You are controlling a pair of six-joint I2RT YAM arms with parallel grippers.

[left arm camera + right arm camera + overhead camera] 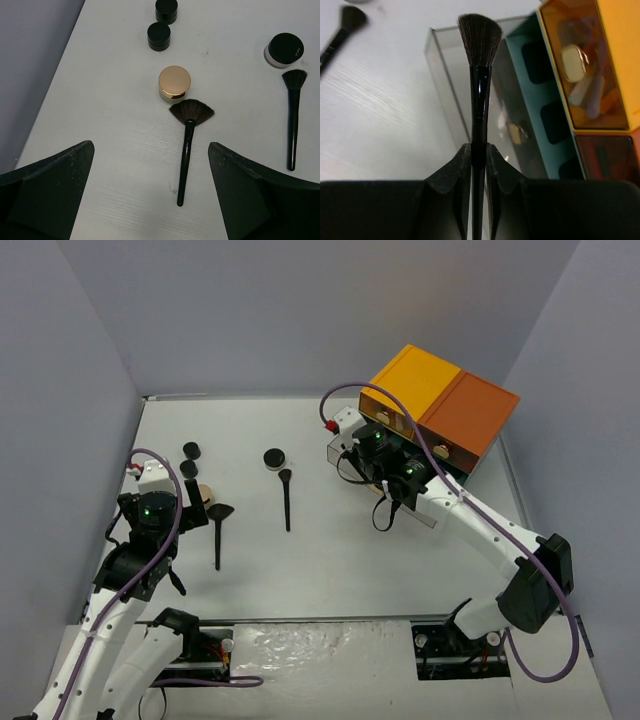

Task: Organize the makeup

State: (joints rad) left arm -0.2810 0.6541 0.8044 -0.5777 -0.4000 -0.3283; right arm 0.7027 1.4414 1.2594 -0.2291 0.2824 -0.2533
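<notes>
Right gripper (478, 150): pinched tight on the thin handle of an angled brush (480, 75), bristles pointing away from the wrist.
Right arm: stretched from the near edge toward the worktop's far right corner, wrist tipped down.
Clear drawer (440, 65): see-through, pulled out of the teal unit, right under the held brush and just in front of the orange box (440, 405).
Left gripper (150, 150): jaws wide, holding nothing.
Left arm: folded up by the left edge.
Loose makeup: fan brush (185, 150) touching the tan compact (175, 82), two small black jars (159, 36) beyond it, bigger jar (283, 49) and powder brush (292, 120) toward the middle.
Worktop (330, 570): white, grey walls (300, 310) around it.
Wrist-only detail: pale items behind the box's orange front; from above the held brush barely shows.
</notes>
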